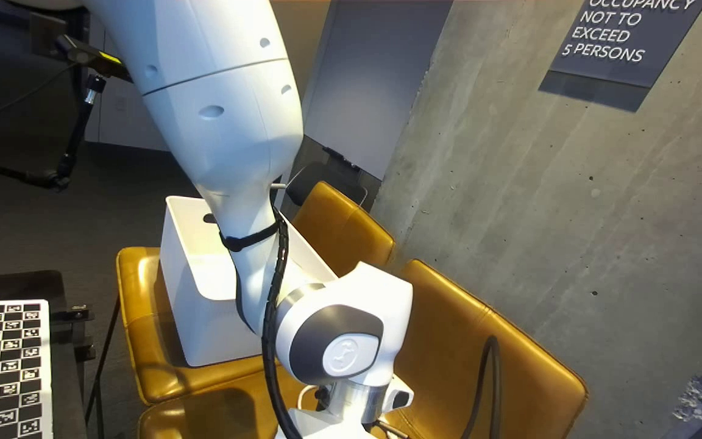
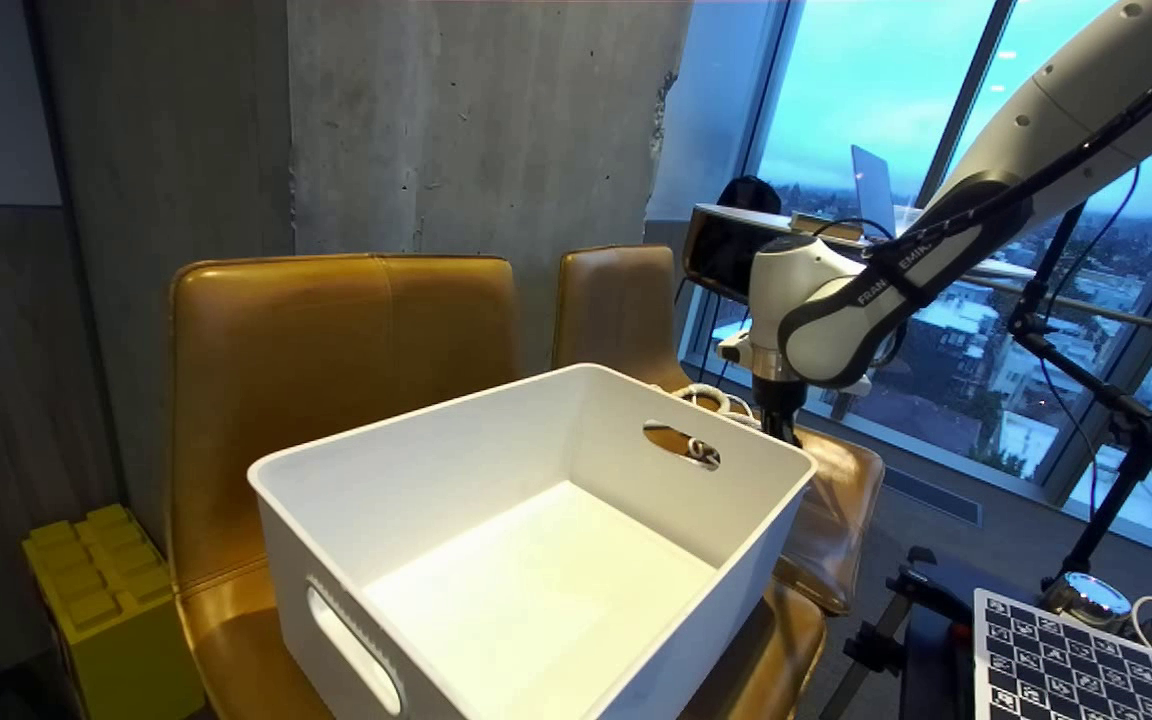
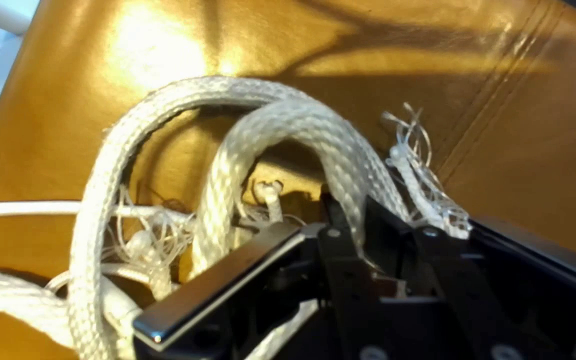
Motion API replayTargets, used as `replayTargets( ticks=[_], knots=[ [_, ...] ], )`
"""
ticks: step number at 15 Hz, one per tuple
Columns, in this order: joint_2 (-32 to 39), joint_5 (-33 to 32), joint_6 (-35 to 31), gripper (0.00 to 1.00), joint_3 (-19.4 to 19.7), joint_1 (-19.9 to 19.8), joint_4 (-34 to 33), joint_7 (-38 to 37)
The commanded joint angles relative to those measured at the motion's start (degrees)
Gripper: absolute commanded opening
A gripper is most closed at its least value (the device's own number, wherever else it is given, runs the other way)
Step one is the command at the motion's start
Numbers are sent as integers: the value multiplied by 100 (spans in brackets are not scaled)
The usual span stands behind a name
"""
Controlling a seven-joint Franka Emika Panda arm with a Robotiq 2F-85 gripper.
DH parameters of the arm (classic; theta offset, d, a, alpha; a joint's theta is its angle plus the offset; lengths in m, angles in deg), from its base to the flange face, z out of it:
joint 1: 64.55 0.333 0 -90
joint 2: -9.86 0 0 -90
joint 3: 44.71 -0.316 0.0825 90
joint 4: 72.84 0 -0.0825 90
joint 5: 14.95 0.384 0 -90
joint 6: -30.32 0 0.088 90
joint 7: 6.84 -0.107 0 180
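White braided rope (image 3: 288, 120) lies in loops on a tan leather chair seat (image 3: 493, 150) in the wrist view. My gripper (image 3: 355, 215) is shut on the rope, with one leg of the inner loop pinched between its fingers. A frayed end (image 3: 418, 190) lies by the right finger, and another frayed end (image 3: 143, 250) is left of the gripper. The gripper (image 2: 781, 405) points down beside the rope (image 2: 704, 393) in an exterior view. In an exterior view the wrist (image 1: 351, 399) shows, but the fingers are out of frame.
A large white bin (image 2: 456, 480) with handle holes stands on the neighbouring chair beside the gripper; it also shows in an exterior view (image 1: 223, 332). Chair backs (image 2: 616, 310) and a concrete wall stand behind. A checkered marker board (image 2: 1086, 660) lies on a dark stand.
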Motion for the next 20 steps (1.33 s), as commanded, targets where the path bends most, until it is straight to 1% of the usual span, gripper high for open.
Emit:
replayTargets(
  ticks=[1,5,8,12,14,17,20],
  knots=[
    [-837,-136,245,3,2,130,367,-242],
    [-1767,82,784,3,-194,175,448,-321],
    [-2509,318,1216,3,-420,255,484,-339],
    [-3383,747,1902,3,-688,538,349,-500],
    [-3703,898,2344,3,-808,757,142,-737],
    [-3961,1057,2888,3,-946,1020,-262,-1055],
    [-4011,1055,3072,3,-940,1124,-399,-1244]
  ],
)
